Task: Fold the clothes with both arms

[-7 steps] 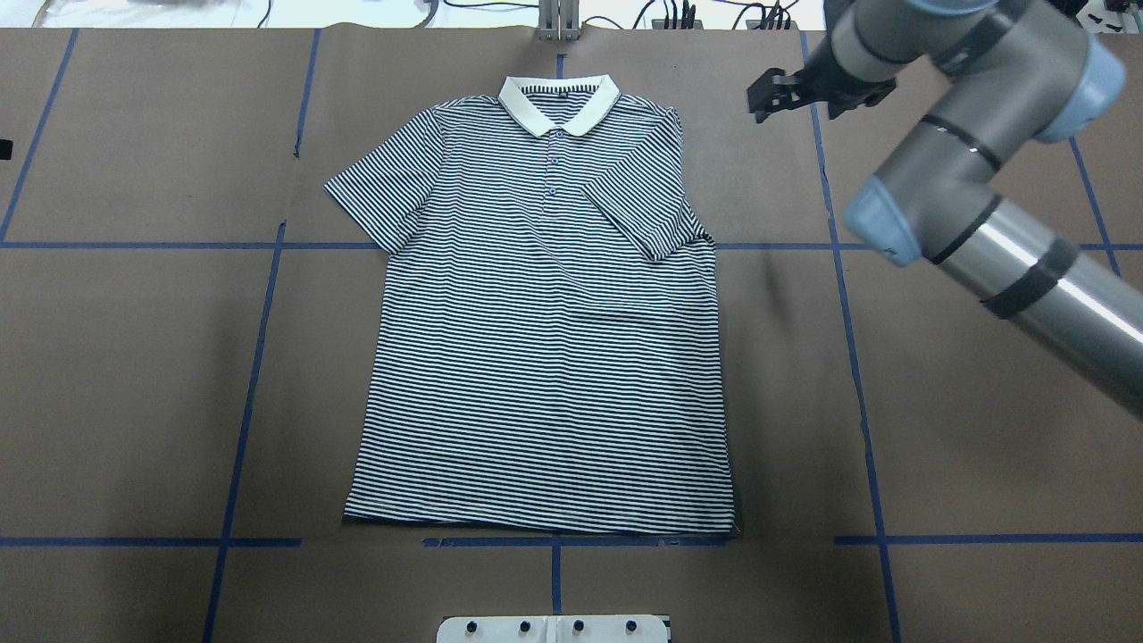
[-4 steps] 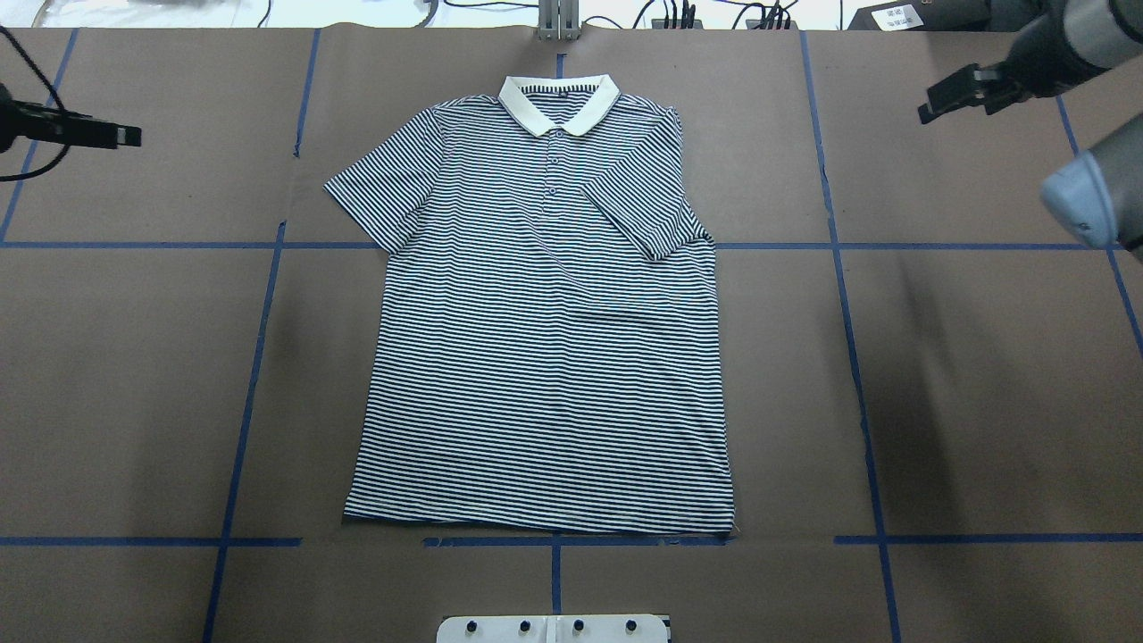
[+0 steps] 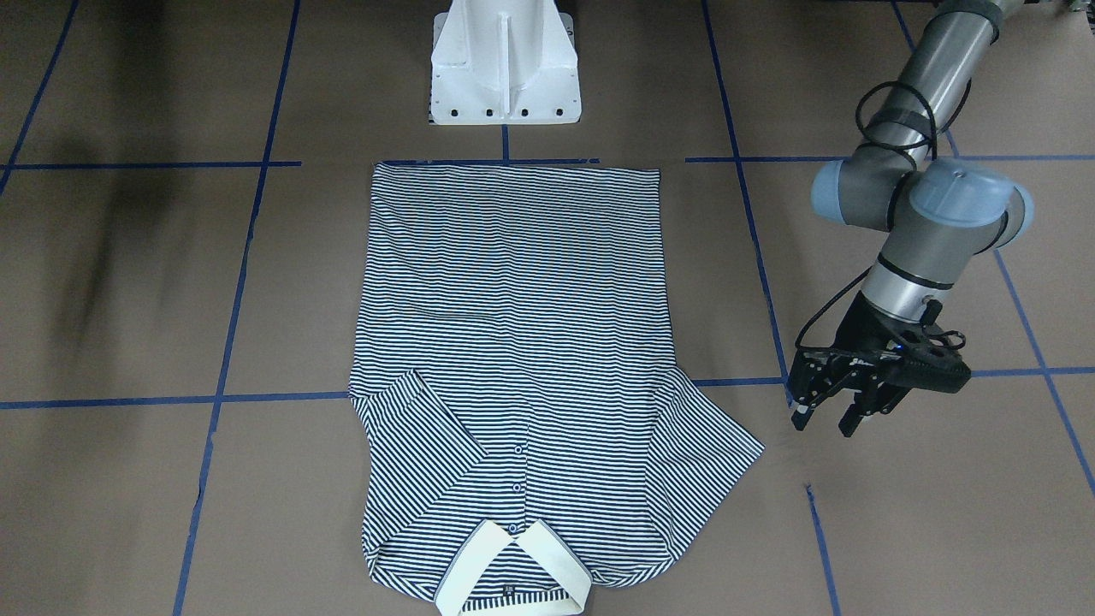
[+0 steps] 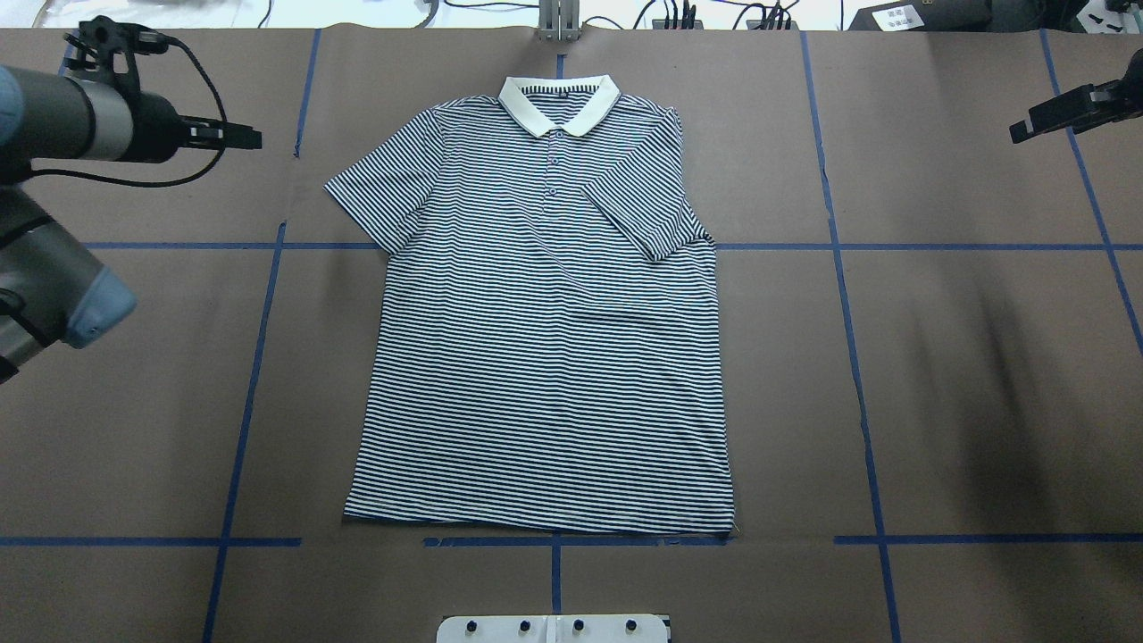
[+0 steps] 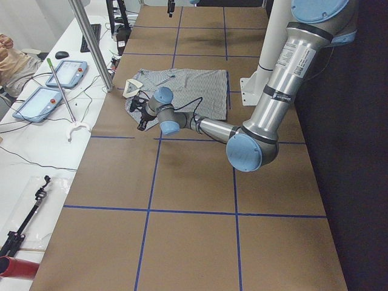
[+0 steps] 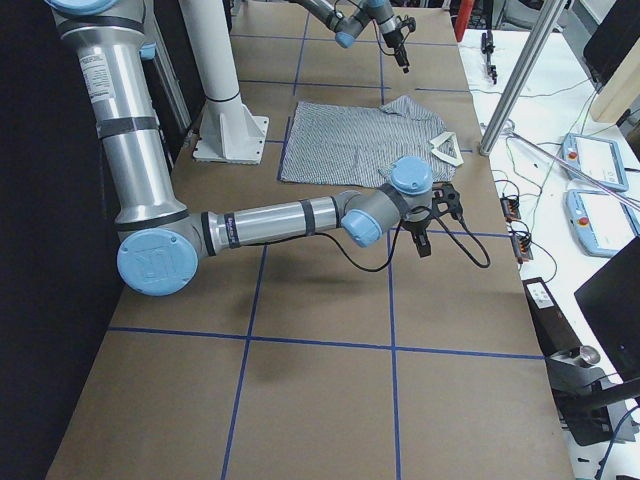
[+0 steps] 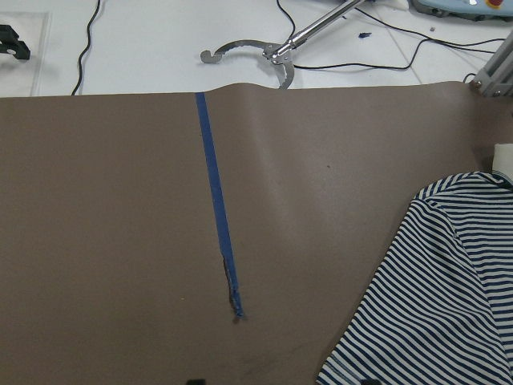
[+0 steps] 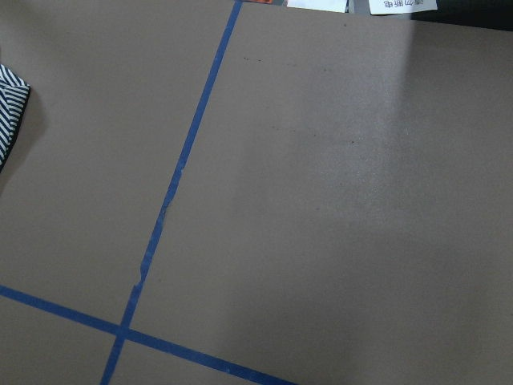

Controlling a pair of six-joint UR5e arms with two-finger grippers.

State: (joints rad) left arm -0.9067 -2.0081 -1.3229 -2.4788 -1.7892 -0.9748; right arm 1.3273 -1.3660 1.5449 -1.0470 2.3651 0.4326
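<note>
Left gripper [image 3: 825, 419] is held parted, nothing gripped; polo shirt [image 3: 513, 299] is seen flat, its spread sleeve near the fingertips. Right gripper [image 4: 1024, 132]: wide open; shirt well apart.

Polo shirt [image 4: 545, 357]: soft matt knit cloth; collar [image 4: 559, 100] plain cream cloth.
Surface [image 4: 982, 402] under the shirt: smooth matt brown paper (lined with blue tape [image 4: 851, 357]).
Left arm [image 3: 928, 248] beside the shirt: satin silver metal, smooth light-blue caps.
Left tool [image 3: 825, 423]: matt black.
</note>
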